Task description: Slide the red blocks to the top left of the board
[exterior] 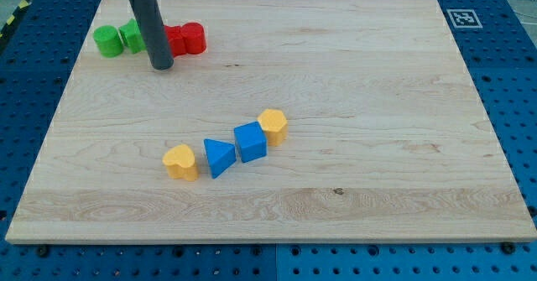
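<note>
Red blocks (186,39) sit near the top left of the wooden board (336,63), partly hidden behind the dark rod; their shapes are hard to make out. My tip (161,65) rests on the board just below and left of the red blocks, close to them. Two green blocks (117,39) lie directly to the left of the rod, in line with the red ones.
Near the board's middle lies a diagonal row: a yellow heart-shaped block (180,161), a blue triangle (219,157), a blue cube (250,141) and a yellow hexagonal block (273,125). A fiducial marker (462,18) sits at the board's top right corner.
</note>
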`<action>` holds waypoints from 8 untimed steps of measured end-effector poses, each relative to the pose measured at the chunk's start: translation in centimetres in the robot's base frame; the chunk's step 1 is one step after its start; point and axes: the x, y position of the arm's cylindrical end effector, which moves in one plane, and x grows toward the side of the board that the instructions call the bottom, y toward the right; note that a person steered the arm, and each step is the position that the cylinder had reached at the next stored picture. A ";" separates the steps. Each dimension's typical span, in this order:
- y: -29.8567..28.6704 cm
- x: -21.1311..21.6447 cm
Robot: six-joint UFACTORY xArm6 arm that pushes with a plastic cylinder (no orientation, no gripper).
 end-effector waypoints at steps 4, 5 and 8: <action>0.5 -0.8; 0.5 -0.8; 3.5 -0.8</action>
